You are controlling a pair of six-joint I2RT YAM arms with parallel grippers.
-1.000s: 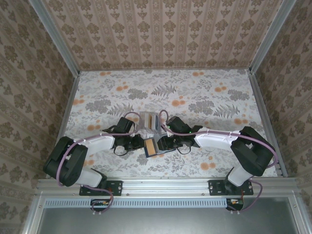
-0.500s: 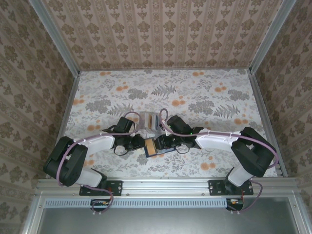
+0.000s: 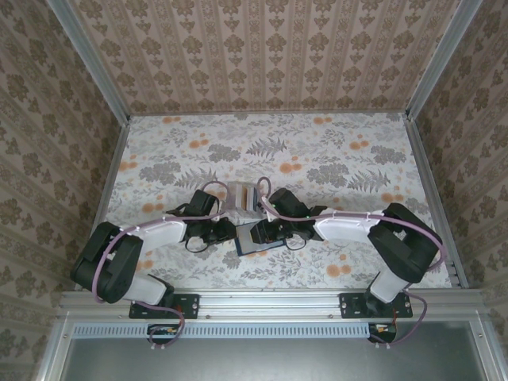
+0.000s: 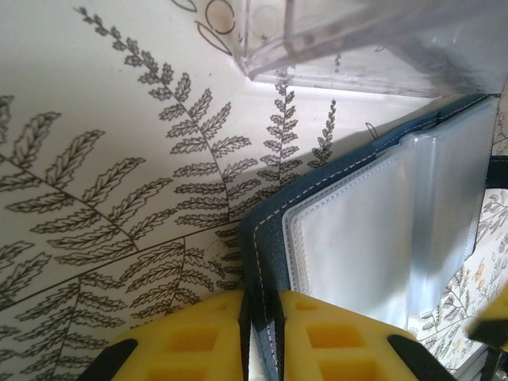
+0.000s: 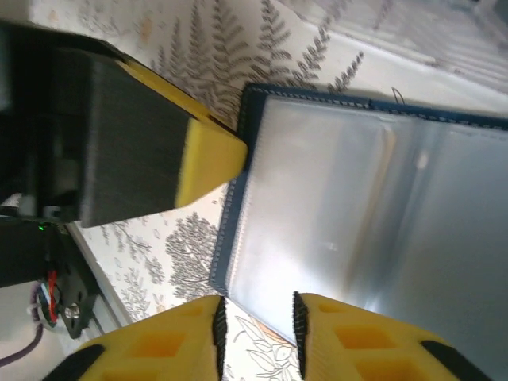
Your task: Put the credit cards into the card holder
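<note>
While the two arms meet over the floral table (image 3: 357, 159), the top view has changed. The open card holder (image 3: 259, 236), just near of the clear rack (image 3: 242, 195), showed an orange-tan face a second ago and now shows grey-blue sleeves. The right arm has also pushed in closer. The card is probably seated or covered by a turned page, so that insertion looks nearly done.

The left wrist view shows the left gripper (image 4: 259, 325) pinching the holder's stitched navy cover. The right wrist view shows glossy sleeves and the right gripper (image 5: 255, 333), its fingers partly open at the holder's edge. I cannot tell whether they grip it.
</note>
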